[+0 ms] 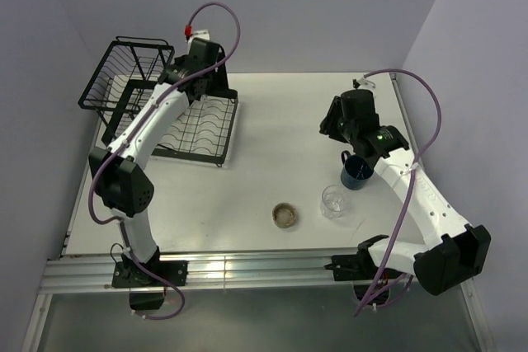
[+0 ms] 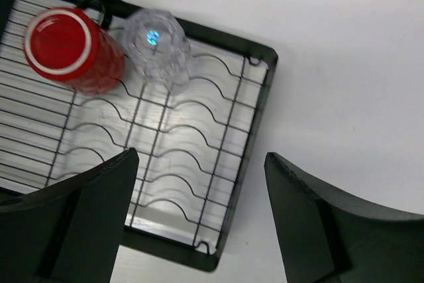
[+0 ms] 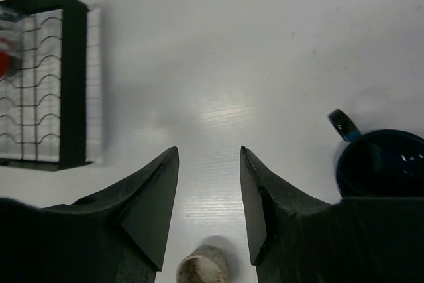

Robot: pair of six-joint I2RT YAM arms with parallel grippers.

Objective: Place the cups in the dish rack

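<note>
Top external: the left arm (image 1: 157, 117) hides the dish rack's (image 1: 210, 133) two cups, red mug (image 2: 73, 48) and tumbler (image 2: 159, 48). Blue mug (image 1: 356, 172) and second tumbler (image 1: 334, 201) stand on the worktop (image 1: 280, 121). Left tool (image 2: 200, 164) and right tool (image 3: 209, 157) are released, empty.

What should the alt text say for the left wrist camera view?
A red mug and a clear glass tumbler stand side by side, seemingly upside down, on the tray of the black wire dish rack. The open, empty left gripper hovers above the rack, with white table to the right.
</note>
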